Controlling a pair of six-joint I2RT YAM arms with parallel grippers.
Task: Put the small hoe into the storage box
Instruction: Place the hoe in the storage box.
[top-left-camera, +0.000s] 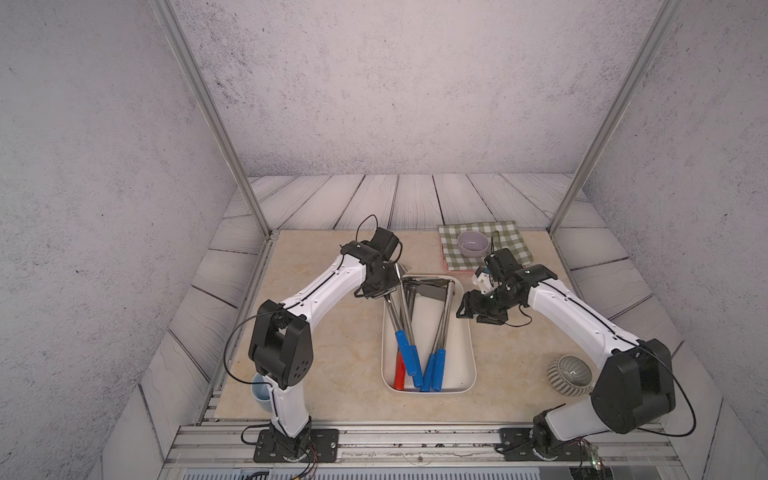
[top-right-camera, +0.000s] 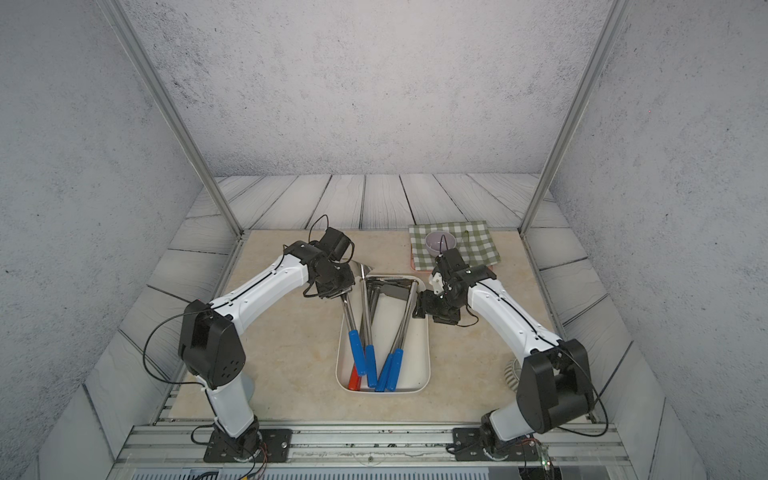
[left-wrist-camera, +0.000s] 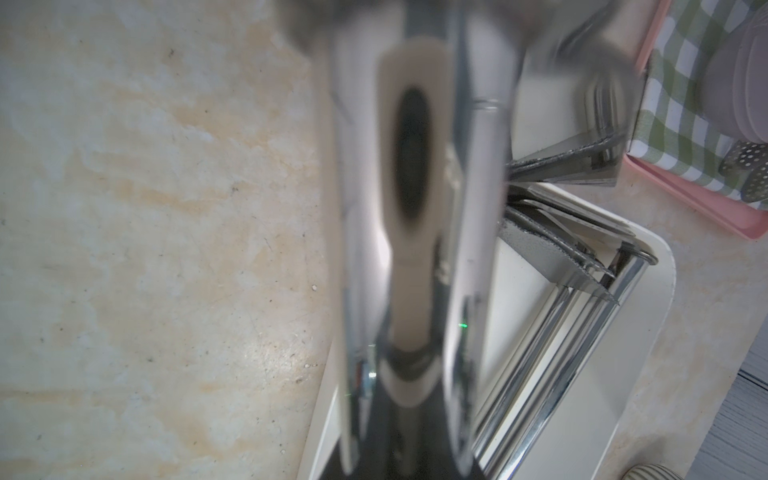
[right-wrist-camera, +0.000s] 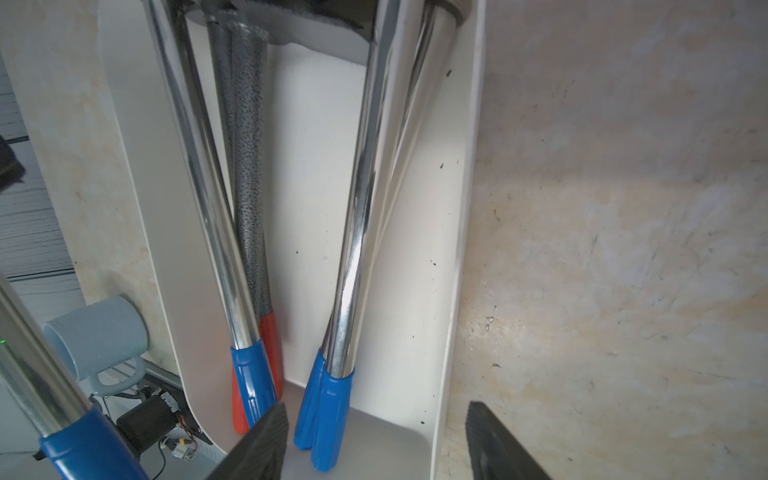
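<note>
Left gripper (top-left-camera: 383, 292) clamps the small hoe (top-left-camera: 402, 345) over the storage box (top-left-camera: 457, 353) rim; four hoes (right-wrist-camera: 357, 187) lie inside. Right gripper (right-wrist-camera: 376, 444) gapes, its camera showing specks (right-wrist-camera: 441, 166).

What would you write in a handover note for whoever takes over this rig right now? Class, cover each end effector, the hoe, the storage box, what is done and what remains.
Left end effector: shut on the chrome shaft of the small hoe, held up over the left side of the storage box.
Right end effector: open and empty, by the box's right rim.
Done: hoe grasped and at the box; four other tools lie inside.
Left: lower the hoe in, release, withdraw.
</note>
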